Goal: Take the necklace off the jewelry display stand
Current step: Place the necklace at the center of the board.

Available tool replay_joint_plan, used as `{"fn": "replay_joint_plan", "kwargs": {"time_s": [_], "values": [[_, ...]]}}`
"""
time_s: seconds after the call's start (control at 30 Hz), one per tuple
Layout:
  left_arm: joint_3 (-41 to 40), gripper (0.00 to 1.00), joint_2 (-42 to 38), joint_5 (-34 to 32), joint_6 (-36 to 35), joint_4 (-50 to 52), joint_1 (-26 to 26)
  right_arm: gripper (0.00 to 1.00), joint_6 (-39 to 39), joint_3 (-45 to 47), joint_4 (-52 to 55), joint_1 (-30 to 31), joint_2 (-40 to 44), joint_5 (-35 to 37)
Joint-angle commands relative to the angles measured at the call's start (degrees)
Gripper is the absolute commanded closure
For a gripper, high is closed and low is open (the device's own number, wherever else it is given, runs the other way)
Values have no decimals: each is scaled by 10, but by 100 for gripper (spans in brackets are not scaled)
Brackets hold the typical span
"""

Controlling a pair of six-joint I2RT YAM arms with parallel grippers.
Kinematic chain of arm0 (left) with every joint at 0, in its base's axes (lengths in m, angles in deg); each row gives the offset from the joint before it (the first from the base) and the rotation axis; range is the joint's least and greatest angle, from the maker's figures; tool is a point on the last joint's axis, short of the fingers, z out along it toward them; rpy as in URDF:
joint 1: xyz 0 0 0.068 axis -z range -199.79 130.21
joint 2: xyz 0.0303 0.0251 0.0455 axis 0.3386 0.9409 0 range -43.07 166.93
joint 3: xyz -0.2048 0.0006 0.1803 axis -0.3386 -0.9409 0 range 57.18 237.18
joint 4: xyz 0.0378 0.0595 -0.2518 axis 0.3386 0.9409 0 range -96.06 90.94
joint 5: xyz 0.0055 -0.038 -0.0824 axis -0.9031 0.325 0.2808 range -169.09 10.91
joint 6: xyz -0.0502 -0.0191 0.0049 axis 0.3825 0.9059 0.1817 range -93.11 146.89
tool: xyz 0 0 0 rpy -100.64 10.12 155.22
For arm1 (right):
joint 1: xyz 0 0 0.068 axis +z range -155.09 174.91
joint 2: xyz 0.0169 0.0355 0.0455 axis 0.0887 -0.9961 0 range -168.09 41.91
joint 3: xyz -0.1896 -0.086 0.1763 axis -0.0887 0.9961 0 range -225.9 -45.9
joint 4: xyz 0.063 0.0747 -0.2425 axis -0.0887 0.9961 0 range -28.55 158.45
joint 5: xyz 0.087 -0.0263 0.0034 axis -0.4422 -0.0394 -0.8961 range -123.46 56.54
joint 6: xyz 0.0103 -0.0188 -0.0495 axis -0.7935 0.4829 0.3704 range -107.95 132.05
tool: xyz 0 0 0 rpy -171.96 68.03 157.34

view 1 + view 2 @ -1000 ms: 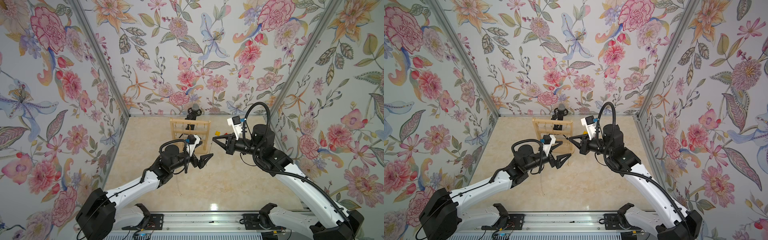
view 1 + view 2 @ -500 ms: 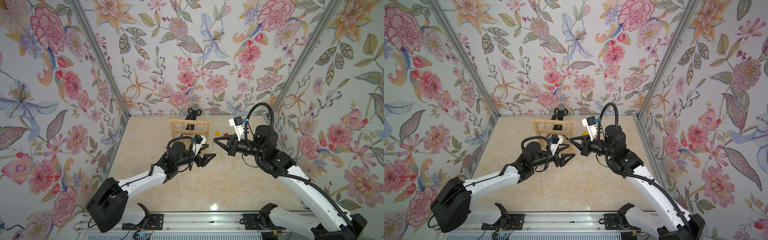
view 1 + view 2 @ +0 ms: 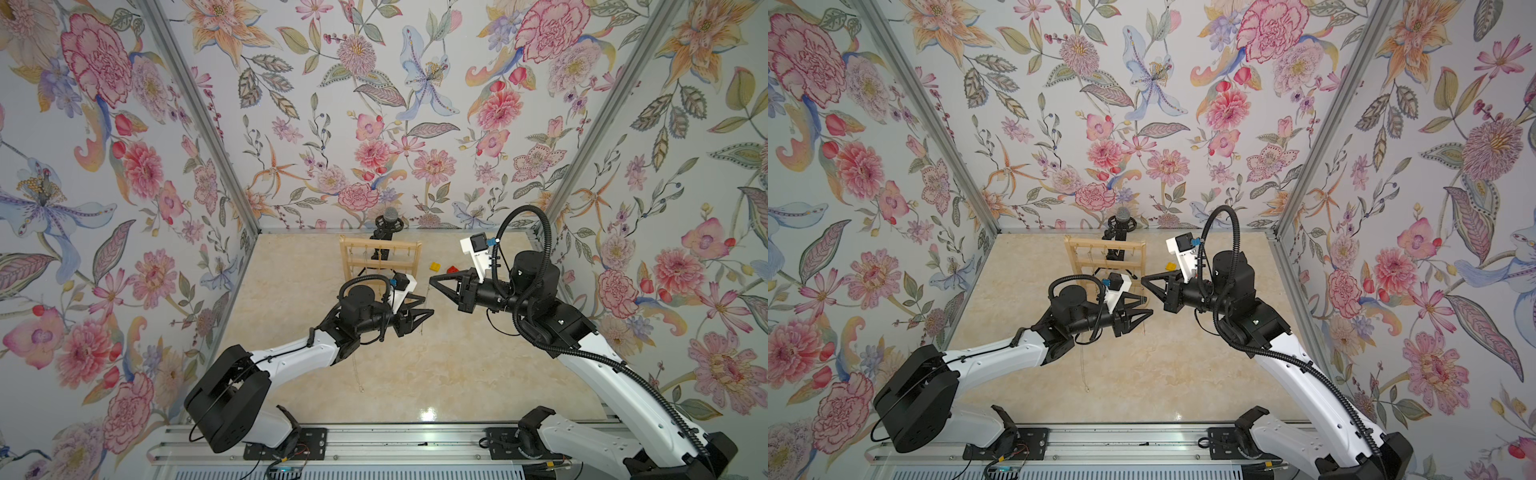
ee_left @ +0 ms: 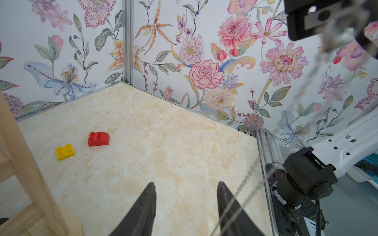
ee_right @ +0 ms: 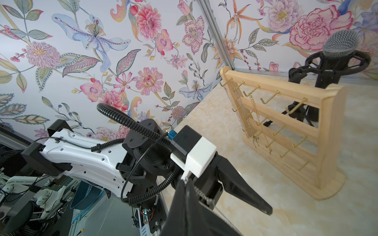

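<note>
1. Your right gripper (image 3: 431,278) is pinched together on the necklace (image 5: 201,195). The chain leaves its tip and hangs free in the air, so judge it already off the jewelry display stand (image 3: 380,257), which stands farther back on the table (image 4: 163,143).
2. The coming move turns on one relation: the chain's long axis drops steeply from the right gripper's tip and, in the left wrist view, crosses one finger (image 4: 224,192) of your left gripper (image 4: 186,183).
3. The left jaws stand partly apart with nothing clamped between them. This is the arm nearer the hanging length, and in both top views its tips sit just below and beside the right gripper's tip, almost nose to nose.
4. So close to the lens the chain is blurred, so you cannot tell whether it lies inside the gap or only over that finger's outer face.
5. If you want a second hold, you will probably need to shift the gap sideways toward the chain before pinching.
6. No container is on the table. The stand is the only holder, with other chains (image 5: 241,110) on its hooks (image 5: 270,97) toward the left arm's end. A red brick (image 4: 98,139) and a yellow brick (image 4: 65,152) lie loose on the table.
</note>
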Motion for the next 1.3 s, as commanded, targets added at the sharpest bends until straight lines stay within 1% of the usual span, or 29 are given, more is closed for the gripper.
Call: {"fn": "replay_joint_plan", "kwargs": {"time_s": [0.0, 0.23, 0.4, 0.5, 0.57, 0.8, 0.97, 1.07, 1.27], "values": [[-15, 53, 15, 26, 20, -48, 5, 100, 1, -18, 4, -5, 12, -3], [-27, 59, 44, 38, 41, -83, 6, 100, 1, -17, 8, -10, 17, -3], [-28, 60, 62, 40, 46, -93, 9, 100, 2, -18, 9, -12, 17, -5], [-30, 63, 65, 40, 48, -96, 9, 100, 2, -19, 10, -13, 19, -5], [-31, 64, 87, 41, 50, -100, 9, 100, 2, -20, 12, -15, 20, -6], [-33, 67, 106, 46, 60, -111, 10, 100, 4, -19, 15, -18, 24, -6], [-32, 77, 112, 49, 65, -117, 11, 100, 6, -19, 16, -21, 25, -7], [-29, 79, 112, 48, 65, -114, 11, 100, 6, -18, 17, -22, 26, -7], [-27, 93, 112, 48, 65, -111, 12, 100, 8, -16, 19, -23, 29, -7]]}}
